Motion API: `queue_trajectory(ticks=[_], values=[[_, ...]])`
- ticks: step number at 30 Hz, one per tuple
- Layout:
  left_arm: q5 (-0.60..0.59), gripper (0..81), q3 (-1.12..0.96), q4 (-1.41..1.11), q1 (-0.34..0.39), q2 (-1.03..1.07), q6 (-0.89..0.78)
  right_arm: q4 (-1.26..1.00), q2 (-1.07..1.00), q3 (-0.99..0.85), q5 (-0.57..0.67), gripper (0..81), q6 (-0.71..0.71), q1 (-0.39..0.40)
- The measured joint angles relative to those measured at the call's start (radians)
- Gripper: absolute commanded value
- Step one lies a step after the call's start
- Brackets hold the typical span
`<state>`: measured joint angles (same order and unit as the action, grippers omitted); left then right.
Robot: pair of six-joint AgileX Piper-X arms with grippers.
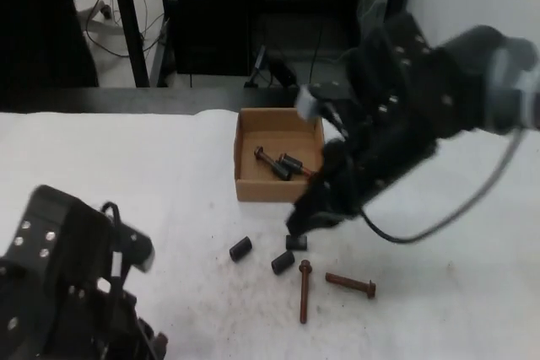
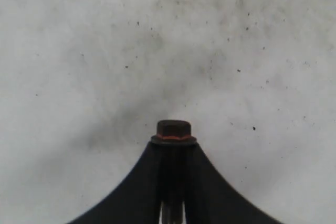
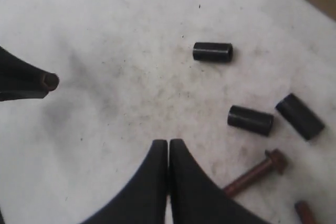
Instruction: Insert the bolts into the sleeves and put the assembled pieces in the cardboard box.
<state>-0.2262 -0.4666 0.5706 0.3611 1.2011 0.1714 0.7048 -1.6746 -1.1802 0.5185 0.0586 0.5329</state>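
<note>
The left gripper (image 2: pixel 174 149) is clenched on a dark bolt (image 2: pixel 174 129) whose red-rimmed hex head pokes past the fingertips over bare bench (image 2: pixel 79 51). The right gripper (image 3: pixel 168 145) is pressed closed on nothing. 3 black sleeves (image 3: pixel 250 119) and 2 rusty bolts (image 3: pixel 251 176) lie apart just beyond it, with the cardboard box (image 1: pixel 257 190) farther out and that arm angled down.

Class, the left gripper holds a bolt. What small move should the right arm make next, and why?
Probably open the right gripper and lower it over the nearest sleeve: it is shut on nothing, while the left gripper clamps a bolt that needs a sleeve.
</note>
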Motion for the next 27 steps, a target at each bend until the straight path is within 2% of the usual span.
queue_trajectory(ticks=[9, 17, 22, 24, 27], values=[[0.023, 0.3, -0.096, -0.051, 0.000, 0.137, 0.100, 0.052, -0.080, -0.205, -0.078, 0.8, 0.069, 0.003], [0.059, 0.3, -0.184, -0.026, 0.000, 0.310, 0.153, 0.099, -0.080, -0.230, -0.078, 0.8, 0.071, 0.003], [0.075, 0.5, -0.235, 0.009, 0.000, 0.343, 0.190, 0.157, -0.080, -0.230, -0.078, 0.8, 0.075, 0.003], [0.081, 6.2, -0.247, 0.009, 0.000, 0.350, 0.208, 0.164, -0.080, -0.230, -0.078, 0.8, 0.085, 0.003], [0.091, 21.1, -0.261, 0.007, 0.000, 0.352, 0.221, 0.170, -0.080, -0.230, -0.078, 0.8, 0.091, 0.003]])
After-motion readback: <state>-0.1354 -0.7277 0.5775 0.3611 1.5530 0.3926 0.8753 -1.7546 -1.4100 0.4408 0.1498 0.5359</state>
